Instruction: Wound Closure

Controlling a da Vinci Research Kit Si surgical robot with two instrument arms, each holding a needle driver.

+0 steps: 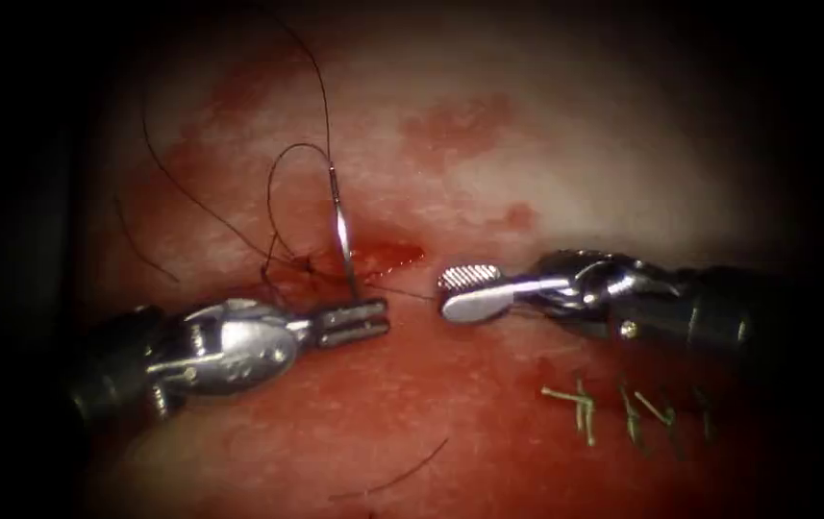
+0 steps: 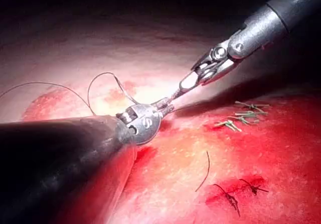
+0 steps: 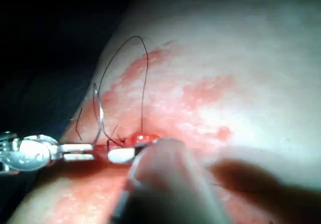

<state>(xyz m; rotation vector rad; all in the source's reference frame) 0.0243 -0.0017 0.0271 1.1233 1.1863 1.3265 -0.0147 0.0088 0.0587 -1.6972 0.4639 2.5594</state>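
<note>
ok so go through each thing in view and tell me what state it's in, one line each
Left tool: jaws shut on the needle near its lower end.
Right tool: jaws open, holding nothing.
Needle: upright beside the cut; whether its tip is in the tissue cannot be told.
Thread: slack, looping from the needle's top.
Cut: open, wet with red fluid.

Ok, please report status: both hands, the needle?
Left hand shut on needle near its tip end. Right hand open, holding nothing. Needle upright, out of the tissue.
</note>
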